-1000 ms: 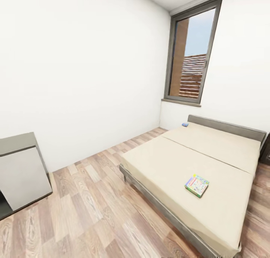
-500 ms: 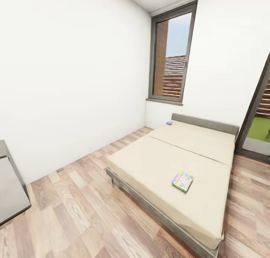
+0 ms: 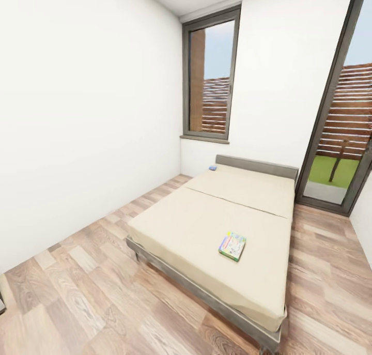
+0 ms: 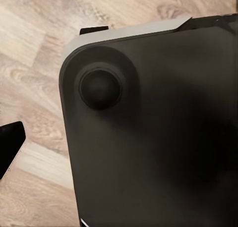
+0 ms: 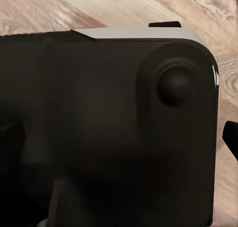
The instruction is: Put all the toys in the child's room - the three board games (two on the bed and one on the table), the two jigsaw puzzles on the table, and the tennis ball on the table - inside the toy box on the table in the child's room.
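- Robot in transit; head view looks across wood floor (image 3: 103, 293) at the bed (image 3: 206, 231).
- Green board game (image 3: 232, 246) lies flat on the mattress, toward the foot end, nearer the bed's right edge as seen.
- Small blue board game (image 3: 212, 167) sits at the headboard's left corner, far end.
- Both wrist views look down at the robot's dark base (image 4: 158, 138) over floor; can't tell whether either end effector is open or closed.
- My call for this step: drive up to the bed's right side and square up to the green box.
- Flat box on soft mattress: pinch it by an edge.
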Motion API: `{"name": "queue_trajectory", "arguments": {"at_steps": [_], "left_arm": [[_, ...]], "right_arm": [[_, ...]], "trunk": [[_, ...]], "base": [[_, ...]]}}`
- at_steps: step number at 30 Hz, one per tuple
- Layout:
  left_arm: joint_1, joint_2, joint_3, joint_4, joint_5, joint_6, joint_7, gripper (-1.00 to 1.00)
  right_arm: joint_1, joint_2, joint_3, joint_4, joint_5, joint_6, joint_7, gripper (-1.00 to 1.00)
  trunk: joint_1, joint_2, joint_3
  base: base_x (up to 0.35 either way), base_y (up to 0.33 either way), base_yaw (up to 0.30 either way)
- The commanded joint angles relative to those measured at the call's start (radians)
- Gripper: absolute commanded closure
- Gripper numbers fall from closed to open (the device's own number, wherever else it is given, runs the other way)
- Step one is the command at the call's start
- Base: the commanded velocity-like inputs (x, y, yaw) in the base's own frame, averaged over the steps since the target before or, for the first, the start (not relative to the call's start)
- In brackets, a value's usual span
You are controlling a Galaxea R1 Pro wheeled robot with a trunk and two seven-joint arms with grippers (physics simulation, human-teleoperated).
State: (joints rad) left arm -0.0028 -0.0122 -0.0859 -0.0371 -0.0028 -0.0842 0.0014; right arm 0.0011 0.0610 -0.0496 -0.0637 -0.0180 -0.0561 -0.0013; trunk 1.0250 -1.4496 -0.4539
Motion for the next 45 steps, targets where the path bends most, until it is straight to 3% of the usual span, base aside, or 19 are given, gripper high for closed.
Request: {"name": "queue_trajectory", "arguments": {"at_steps": [1,20,45], "left_arm": [[0.000,0.000,-0.008,0.000,0.000,-0.003,0.000,-1.00],[0.000,0.001,-0.007,0.000,0.000,-0.003,0.000,-1.00],[0.000,0.001,-0.006,0.000,0.000,-0.003,0.000,-1.00]], "right_arm": [[0.000,0.000,-0.005,-0.001,-0.002,-0.002,0.000,-1.00],[0.000,0.000,-0.004,-0.001,-0.012,-0.003,0.001,-1.00],[0.000,0.000,-0.004,-0.001,-0.030,-0.002,-0.001,-1.00]], "trunk": [[0.000,0.000,-0.001],[0.000,0.000,-0.001],[0.000,0.000,-0.001]], "base": [[0.006,0.003,-0.277],[0.001,0.019,-0.277],[0.000,0.194,-0.276]]}}
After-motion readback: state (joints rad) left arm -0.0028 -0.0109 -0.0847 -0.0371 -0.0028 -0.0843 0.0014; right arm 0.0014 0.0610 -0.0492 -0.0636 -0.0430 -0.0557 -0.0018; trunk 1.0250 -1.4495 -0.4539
